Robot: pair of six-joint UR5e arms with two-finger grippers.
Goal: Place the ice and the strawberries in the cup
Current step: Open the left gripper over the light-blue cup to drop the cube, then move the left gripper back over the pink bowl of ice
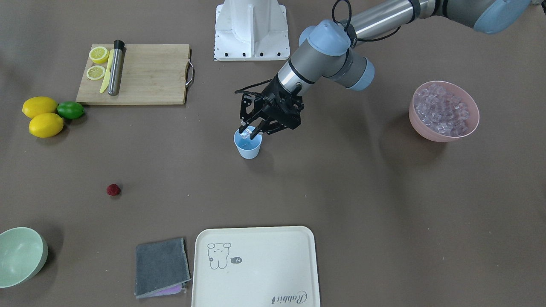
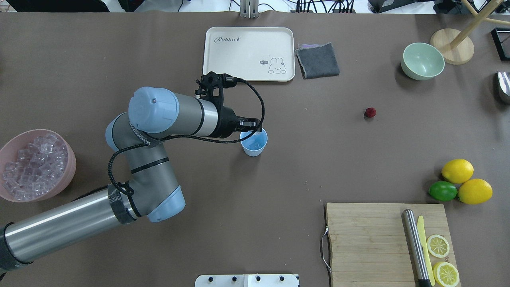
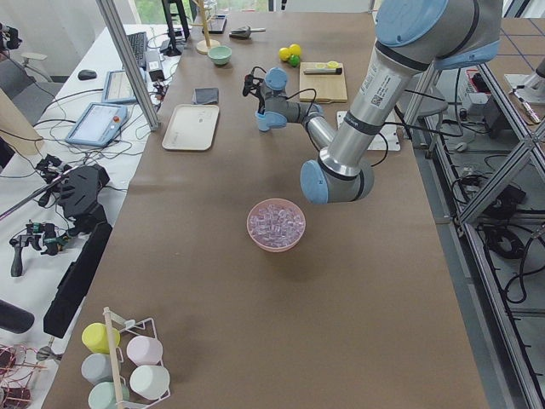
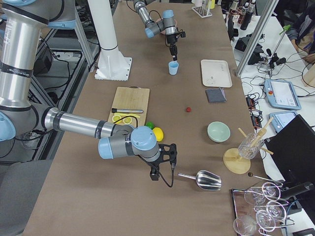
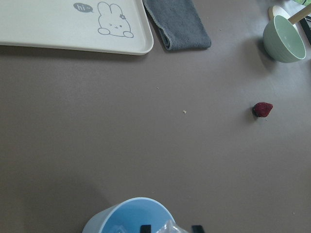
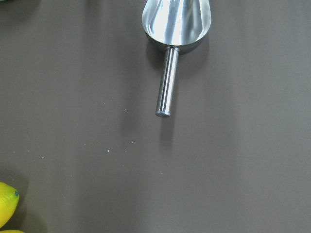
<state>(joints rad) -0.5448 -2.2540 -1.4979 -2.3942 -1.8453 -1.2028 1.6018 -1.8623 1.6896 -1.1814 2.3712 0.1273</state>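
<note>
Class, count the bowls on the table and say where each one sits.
2. The pink bowl, full of ice, sits on the robot's left. The pale green bowl, empty, sits far right, beyond the strawberry. None appears hidden.

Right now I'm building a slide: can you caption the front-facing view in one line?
Left claw holds an ice cube over the blue cup; the strawberry lies off to the side.

strawberry point(image 1: 113, 189) on bare tabletop point(image 1: 341, 192), left pincer point(image 1: 250, 133) with ice point(image 1: 245, 134) blocking cup point(image 1: 248, 150) mouth
</note>
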